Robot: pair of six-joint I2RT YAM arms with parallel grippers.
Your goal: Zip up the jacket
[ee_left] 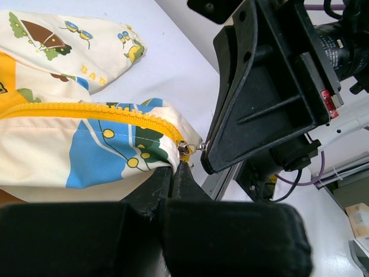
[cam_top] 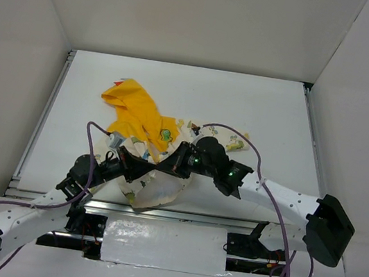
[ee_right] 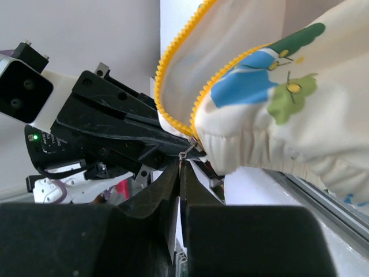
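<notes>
Landmark: zip slider (ee_left: 184,150), sitting at the bottom hem (ee_right: 248,144) of the jacket (cam_top: 145,127).

- Jacket lies crumpled on the table (cam_top: 258,115). The yellow hood (cam_top: 132,102) is well beyond the slider, up and to the left in the top view. The hem end is bunched at the slider, between my two arms.
- My left gripper (ee_left: 173,173): jaws closed, pinching the jacket's hem fabric just under the slider.
- My right gripper (ee_right: 180,166): jaws closed, tips meeting the slider from the opposite side and nipping its small metal pull (ee_right: 185,153).
- The two gripper tips are nearly touching at the slider.
- Yellow zip teeth (ee_right: 173,57) part into two rows directly above the slider, so the zip is undone there.
</notes>
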